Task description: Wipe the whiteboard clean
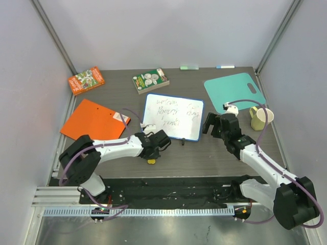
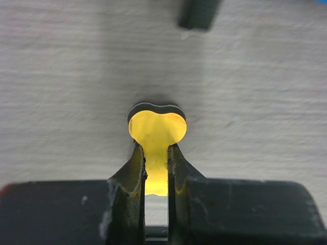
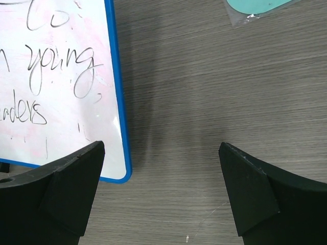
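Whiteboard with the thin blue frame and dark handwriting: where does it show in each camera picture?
Top external: the whiteboard lies mid-table.
Left wrist: not clearly there; the dark block at top may be its foot.
Right wrist: the whiteboard fills the upper left.
Shared landmark: the teal plastic cutting board, top and right wrist views.

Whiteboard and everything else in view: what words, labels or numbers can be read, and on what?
"young": handwritten on the whiteboard, right wrist view.
"ders": end of a cut-off word, on the line below.
The board's other handwriting: cut off or too small to read.
Print on the orange box and the green box at the back: too small to read.
No text on the yellow piece in the left gripper.
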Tool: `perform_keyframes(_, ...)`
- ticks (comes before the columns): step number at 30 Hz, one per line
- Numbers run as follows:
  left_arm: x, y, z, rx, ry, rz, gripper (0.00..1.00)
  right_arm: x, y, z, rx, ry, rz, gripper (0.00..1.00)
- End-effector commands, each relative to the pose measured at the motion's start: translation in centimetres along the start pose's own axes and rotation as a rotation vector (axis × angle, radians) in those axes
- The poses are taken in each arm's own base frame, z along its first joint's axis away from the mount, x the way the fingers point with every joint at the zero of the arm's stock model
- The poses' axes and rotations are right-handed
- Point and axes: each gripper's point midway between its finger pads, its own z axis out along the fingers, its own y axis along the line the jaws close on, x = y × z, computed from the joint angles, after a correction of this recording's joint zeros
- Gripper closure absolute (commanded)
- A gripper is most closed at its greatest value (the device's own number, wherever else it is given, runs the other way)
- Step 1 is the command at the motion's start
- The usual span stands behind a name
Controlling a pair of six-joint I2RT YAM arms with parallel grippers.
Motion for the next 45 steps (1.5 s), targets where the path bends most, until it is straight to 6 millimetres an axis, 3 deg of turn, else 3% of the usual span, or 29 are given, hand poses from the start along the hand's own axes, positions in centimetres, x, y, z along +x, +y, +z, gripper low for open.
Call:
perform_keyframes(1, -1.0, 2.2, -2.3, -0.018, -0.072, -0.007, 1.0, -1.1, 1.3, 0.4, -0.055, -0.036, -0.015, 0.0)
perform_keyframes(7, -6.3, 2.4, -7.9, 0.06, -0.275, 0.025, 1.0, -0.2, 3.4, 1.4, -0.156, 0.021, -0.014, 0.0)
perform_keyframes(10, -8.9, 2.3, -10.3, 0.092, -0.384, 0.049, 1.0, -0.7, 5.1, 1.4, -0.247, 0.005, -0.019, 0.0)
perform_keyframes(14, -11.2, 2.5, -11.6, 0.081, -0.449, 0.078, 1.0, -0.3, 5.9, 1.5, -0.316, 0.031, -0.015, 0.0)
perform_keyframes(17, -12.7, 2.4, -11.7, 0.058, -0.457, 0.1, 1.0, -0.5, 5.3, 1.6, -0.342, 0.019, -0.013, 0.0)
perform_keyframes(18, -13.0, 2.3, -11.7, 0.049, -0.456, 0.104, 1.0, -1.5, 4.2, 1.7, -0.337, -0.005, 0.014, 0.0)
perform_keyframes(21, -14.3, 1.6, -11.8, 0.054, -0.458, 0.119, 1.0, -3.3, 3.9, 1.0, -0.445, -0.04, 0.071, 0.02)
perform_keyframes(22, -14.8, 1.7, -11.8, 0.054, -0.461, 0.114, 1.0, -5.2, 2.6, 1.1, -0.435, -0.092, 0.096, 0.05)
perform_keyframes(24, -15.7, 1.3, -11.9, 0.059, -0.478, 0.114, 1.0, -5.9, 2.5, 1.4, -0.471, -0.076, 0.104, 0.08)
perform_keyframes(25, -16.3, 1.5, -11.9, 0.053, -0.484, 0.1, 1.0, -7.6, 2.0, 1.5, -0.468, -0.101, 0.109, 0.09)
perform_keyframes(31, -19.9, 1.0, -11.6, 0.079, -0.507, 0.102, 1.0, -11.1, 3.8, 3.3, -0.566, -0.144, 0.128, 0.1)
perform_keyframes(32, -20.9, 1.6, -11.2, 0.068, -0.511, 0.087, 1.0, -11.3, 3.9, 3.7, -0.576, -0.139, 0.129, 0.1)
perform_keyframes(36, -23.1, 0.9, -10.2, 0.089, -0.501, 0.12, 1.0, -12.0, 4.9, 5.1, -0.653, -0.119, 0.108, 0.13)
perform_keyframes(37, -23.9, 0.4, -10.7, 0.102, -0.512, 0.134, 1.0, -12.4, 4.9, 5.5, -0.656, -0.123, 0.108, 0.13)
perform_keyframes(41, -25.0, -0.5, -9.8, 0.085, -0.497, 0.163, 1.0, -11.8, 4.2, 8.2, -0.636, -0.091, 0.137, 0.15)
perform_keyframes(45, -25.5, -1.7, -8.6, 0.092, -0.469, 0.179, 1.0, -11.5, 4.6, 9.6, -0.678, -0.077, 0.147, 0.21)
